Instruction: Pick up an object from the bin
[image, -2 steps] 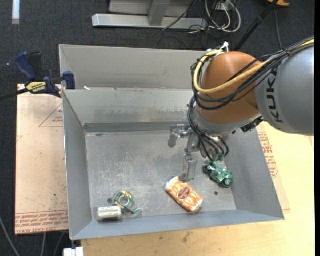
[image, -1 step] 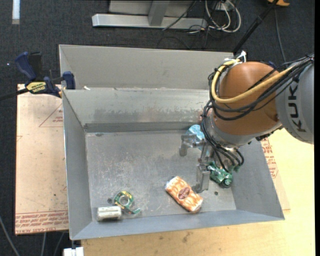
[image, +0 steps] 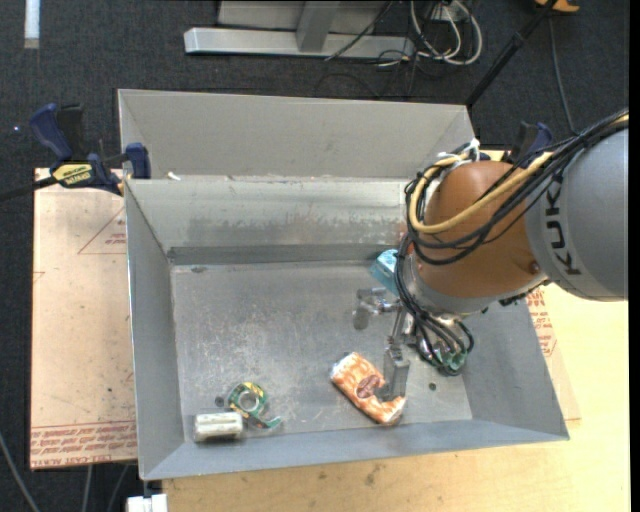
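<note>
Bin (image: 270, 320) of grey metal seen from above, with a robot arm (image: 590, 230) reaching in over the bin's right side. The arm's wrist, under an orange cover (image: 470, 235) looped with cables, hangs above the right half of the bin's floor. From it the tool (image: 397, 372) points down at a crumpled packet (image: 362, 386), which lies near the bin's front wall, a little right of the bin's middle. The tool's tip is at the packet's right end, either touching it or just above it; which one cannot be told, nor whether the tool is released or clenched. The packet rests on the bin's floor, so the pick appears not yet made. The approach looks finished, while gripping the packet and lifting it clear of the bin are left to do. The packet is orange and pink with pale patches, wrinkled and soft-looking, like a snack wrapper or foil pouch. It is longer than it is wide and lies aslant, one end toward the bin's middle and the other curling toward the bin's front wall. It is probably light and easily crushed, and might crumple or slip when squeezed. In the bin's front left corner lie a small white cylinder (image: 218, 426) and, just beside it, a green and yellow ring-shaped piece (image: 247, 398). A pale blue scrap (image: 386, 266) sits at the back right of the bin's floor, partly under the arm.
</note>
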